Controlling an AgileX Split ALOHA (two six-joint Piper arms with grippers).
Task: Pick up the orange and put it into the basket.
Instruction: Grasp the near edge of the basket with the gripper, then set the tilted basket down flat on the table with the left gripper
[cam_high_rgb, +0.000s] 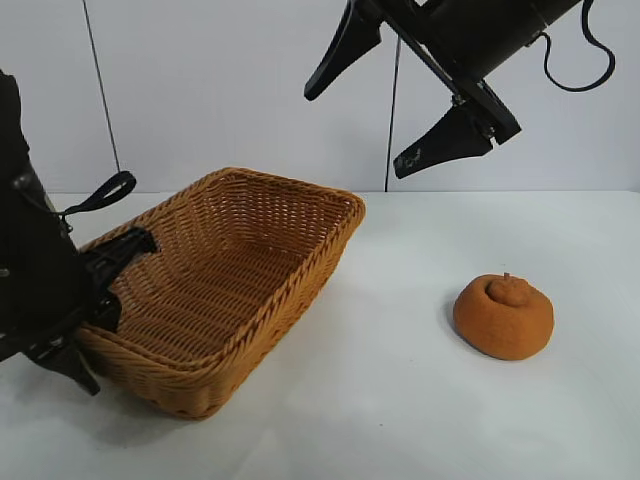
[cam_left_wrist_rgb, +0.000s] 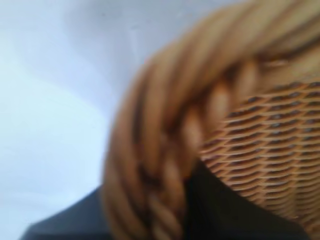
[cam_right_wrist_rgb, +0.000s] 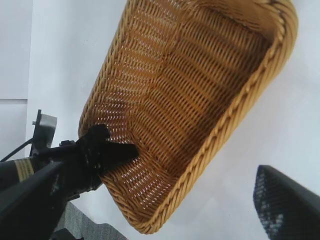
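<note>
The orange (cam_high_rgb: 503, 316), a dull orange-brown lump with a knob on top, lies on the white table at the right, untouched. The wicker basket (cam_high_rgb: 268, 312) stands at the left centre; it also shows in the right wrist view (cam_right_wrist_rgb: 235, 117) and, very near, in the left wrist view (cam_left_wrist_rgb: 160, 145). My left gripper (cam_high_rgb: 112, 290) is shut on the basket's near-left rim, one finger inside and one outside; the right wrist view shows it too (cam_right_wrist_rgb: 107, 150). My right gripper (cam_high_rgb: 355, 133) hangs high above the table between basket and orange, jaws wide open and empty. The orange is out of both wrist views.
The white table (cam_high_rgb: 400, 420) runs to a pale back wall. A thin dark seam in the wall runs down behind the right gripper. Bare table lies between the basket and the orange.
</note>
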